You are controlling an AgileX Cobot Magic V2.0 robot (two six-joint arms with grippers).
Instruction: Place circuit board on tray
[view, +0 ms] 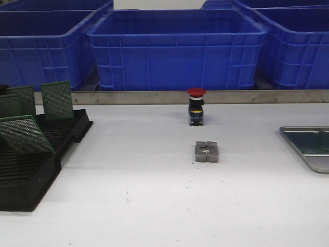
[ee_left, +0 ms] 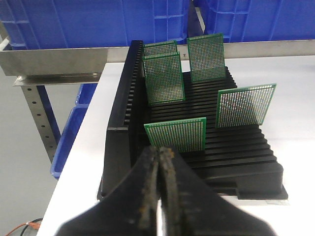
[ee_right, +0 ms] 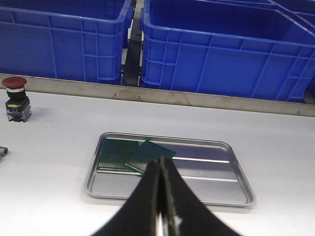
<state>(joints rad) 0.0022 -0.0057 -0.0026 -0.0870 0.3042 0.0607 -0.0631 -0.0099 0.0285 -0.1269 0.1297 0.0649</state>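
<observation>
Both claws were closed & empty. The left claw (ee_left: 160,162) hung just short of the black slotted rack (ee_left: 197,147), jaws pressed together w/ nothing between them; the right claw (ee_right: 160,187) sat the same way, over the near rim of the tray (ee_right: 221,191).

The tray lay at the right side of the table (view: 154,206), only its corner showing in the front view. Two boards (ee_right: 133,155) already lay flat on its floor at the end nearer the red push-button (ee_right: 15,98), one overlapping the other. The rest of the floor was bare.

Five green boards stood in the rack's slots. The nearest board (ee_left: 175,135) was right in front of the left claw's tips, upright, top edge free.

Step in hand, as I judged it: pick the next board w/ the left arm. To do it well:
- Open the jaws before closing in, since shut tips would just knock the board over.
- Come down on the top edge, near its middle, so it wouldn't swing.
- Lift straight up along the slot; pulling at an angle could jam it or drag the rack.
- Keep clear of the neighbouring board (ee_left: 244,104) to one side.

The tray was well apart from the rack, so a handover or long reach probably followed. Aim for the bare part of the tray & lay it flat.
</observation>
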